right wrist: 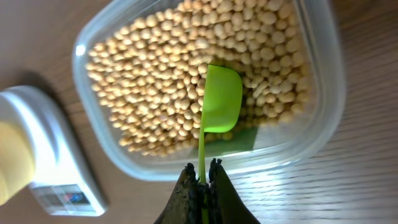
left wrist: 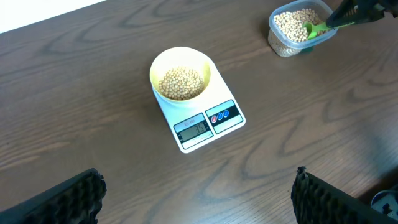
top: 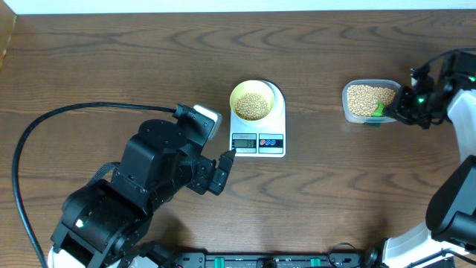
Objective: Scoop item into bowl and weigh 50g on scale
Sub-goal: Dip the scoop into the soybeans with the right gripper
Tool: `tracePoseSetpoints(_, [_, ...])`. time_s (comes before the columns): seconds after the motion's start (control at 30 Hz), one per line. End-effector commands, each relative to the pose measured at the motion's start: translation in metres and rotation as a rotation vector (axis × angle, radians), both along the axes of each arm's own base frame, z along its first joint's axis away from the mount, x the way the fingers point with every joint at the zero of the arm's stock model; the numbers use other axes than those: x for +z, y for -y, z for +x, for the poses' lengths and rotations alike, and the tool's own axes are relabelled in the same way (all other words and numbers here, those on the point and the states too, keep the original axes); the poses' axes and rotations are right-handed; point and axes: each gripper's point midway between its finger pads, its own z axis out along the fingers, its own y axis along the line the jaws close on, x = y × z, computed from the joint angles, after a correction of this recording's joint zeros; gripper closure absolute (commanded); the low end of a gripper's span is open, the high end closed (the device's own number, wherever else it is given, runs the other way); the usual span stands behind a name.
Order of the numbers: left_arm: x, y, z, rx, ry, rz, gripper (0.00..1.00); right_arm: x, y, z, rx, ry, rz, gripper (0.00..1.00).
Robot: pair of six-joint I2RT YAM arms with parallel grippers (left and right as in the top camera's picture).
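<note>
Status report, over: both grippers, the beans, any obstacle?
Left gripper open, empty, near scale. Right gripper shut on green scoop, scoop in tub of beans. Yellow bowl on scale, partly filled. Nothing between tub and bowl.

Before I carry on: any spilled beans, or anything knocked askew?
Nothing stands out. No beans lie on the table; the bowl sits squarely on the scale, and the right gripper holds the green scoop in the tub.

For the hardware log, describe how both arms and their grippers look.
Both arms are black and white, and blocky. The left arm has a pale camera box near its wrist, a black cable looping away, and a green light. The left gripper has ribbed black finger pads. The right arm also shows a green light; the right gripper has dark, narrow fingers.
</note>
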Motion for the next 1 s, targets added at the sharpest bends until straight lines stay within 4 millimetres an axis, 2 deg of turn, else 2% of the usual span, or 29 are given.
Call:
tracePoseSetpoints(0.0, [0.005, -0.001, 0.001, 0.005, 0.012, -0.007, 0.02, 0.017, -0.018, 0.002, 0.073, 0.092, 0.155, 0.99])
tracePoseSetpoints(0.37, [0.005, -0.001, 0.001, 0.006, 0.012, -0.007, 0.02, 0.016, -0.010, 0.002, 0.072, 0.150, 0.207, 0.99])
tracePoseSetpoints(0.67, [0.005, -0.001, 0.001, 0.005, 0.012, -0.007, 0.02, 0.000, -0.010, -0.008, 0.048, 0.153, 0.259, 0.99])
tracePoseSetpoints(0.97, [0.005, -0.001, 0.001, 0.006, 0.012, -0.007, 0.02, 0.008, -0.016, -0.003, 0.048, 0.218, 0.346, 0.99])
